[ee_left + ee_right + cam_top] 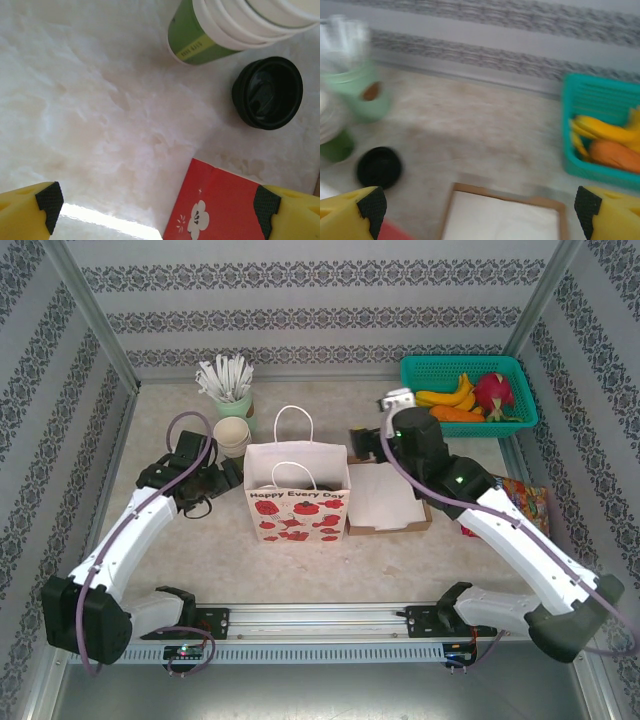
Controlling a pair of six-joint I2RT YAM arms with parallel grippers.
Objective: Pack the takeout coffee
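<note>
Left gripper (157,207) spread wide, nothing between its pads, low over the pale table (100,125) and a red printed paper corner (215,210). Just beyond: one round black plastic lid (267,92), close to but apart from one olive-green paper cup (192,37) under stacked cream-white cups (250,15). Right gripper (477,205), wide too and empty, over one brown cardboard tray (505,192). Its blurred view adds one teal basket (580,125). From above, one white paper bag (297,502) stands upright between the arms.
</note>
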